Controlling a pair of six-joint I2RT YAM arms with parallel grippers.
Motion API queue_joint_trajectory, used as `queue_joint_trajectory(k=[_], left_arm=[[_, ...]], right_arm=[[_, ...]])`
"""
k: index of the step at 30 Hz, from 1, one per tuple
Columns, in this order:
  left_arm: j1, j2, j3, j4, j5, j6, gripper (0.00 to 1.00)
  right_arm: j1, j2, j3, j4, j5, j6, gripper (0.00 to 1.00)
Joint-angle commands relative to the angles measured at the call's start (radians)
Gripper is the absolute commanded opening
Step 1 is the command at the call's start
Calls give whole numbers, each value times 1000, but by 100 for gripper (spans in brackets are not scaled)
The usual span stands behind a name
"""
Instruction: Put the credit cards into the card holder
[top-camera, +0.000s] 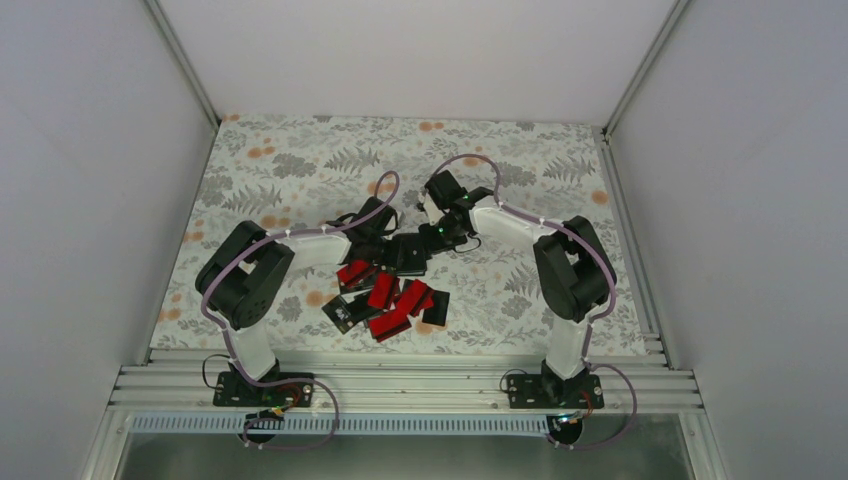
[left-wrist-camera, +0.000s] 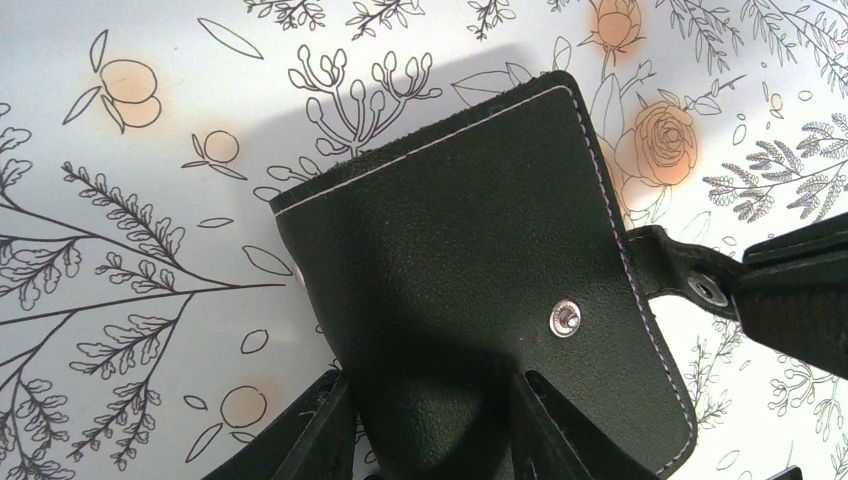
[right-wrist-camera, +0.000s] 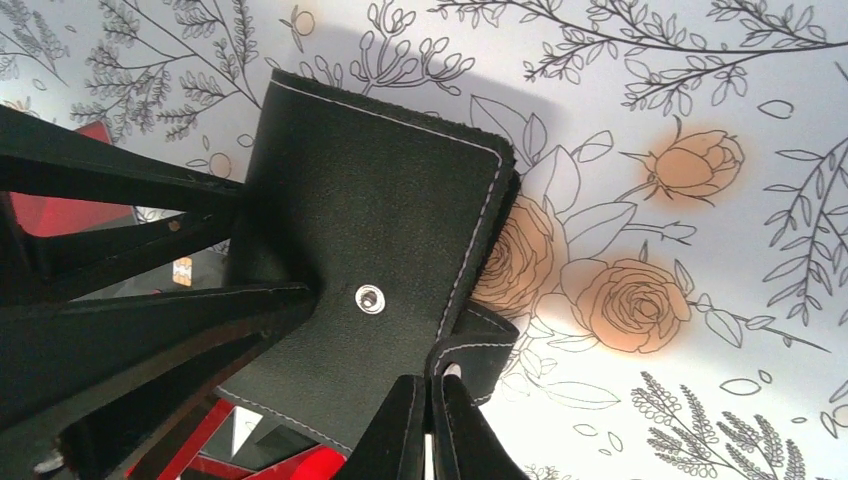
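Opening step, by the look: left jaws clamp the card holder (left-wrist-camera: 470, 280), right jaws pinch shut on its snap strap (left-wrist-camera: 685, 275), which is already unsnapped

One card holder (top-camera: 408, 253), roughly four red cards (top-camera: 382, 290), some black cards (top-camera: 343, 312)

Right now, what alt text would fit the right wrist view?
A black card holder sits over the floral table cover, its snap strap pinched by the right gripper at the bottom. The left gripper clamps its left side; red credit cards show beyond.
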Motion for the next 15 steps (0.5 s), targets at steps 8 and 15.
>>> queue_joint_trajectory(k=[8, 15], left_arm=[[-16, 25, -29, -63, 3, 6, 38], [-16, 26, -32, -62, 3, 8, 38]], right_arm=[[16, 40, 64, 26, -83, 2, 4], [25, 91, 79, 40, -125, 2, 12]])
